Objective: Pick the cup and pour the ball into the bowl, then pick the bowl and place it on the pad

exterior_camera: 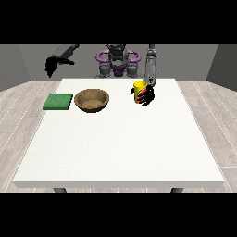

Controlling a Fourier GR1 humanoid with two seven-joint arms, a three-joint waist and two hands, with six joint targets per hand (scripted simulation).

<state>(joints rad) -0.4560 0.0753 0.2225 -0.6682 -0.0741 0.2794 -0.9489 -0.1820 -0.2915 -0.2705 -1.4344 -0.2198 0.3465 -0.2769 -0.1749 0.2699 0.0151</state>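
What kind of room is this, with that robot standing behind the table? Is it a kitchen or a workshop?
Probably a bare test room for robot practice, not a kitchen. A plain white table stands on a pale wood-plank floor with grey walls, and holds only a yellow cup, a wooden bowl and a green pad.

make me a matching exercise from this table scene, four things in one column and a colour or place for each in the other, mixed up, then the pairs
Things
1. cup
2. bowl
3. pad
4. hand at the view's left

Colour or place
A. green, flat on the table's left side
B. raised in the air, off the table's left edge
C. yellow, with the hand at the view's right at it
D. brown, between the pad and the cup

Pairs: 1-C, 2-D, 3-A, 4-B
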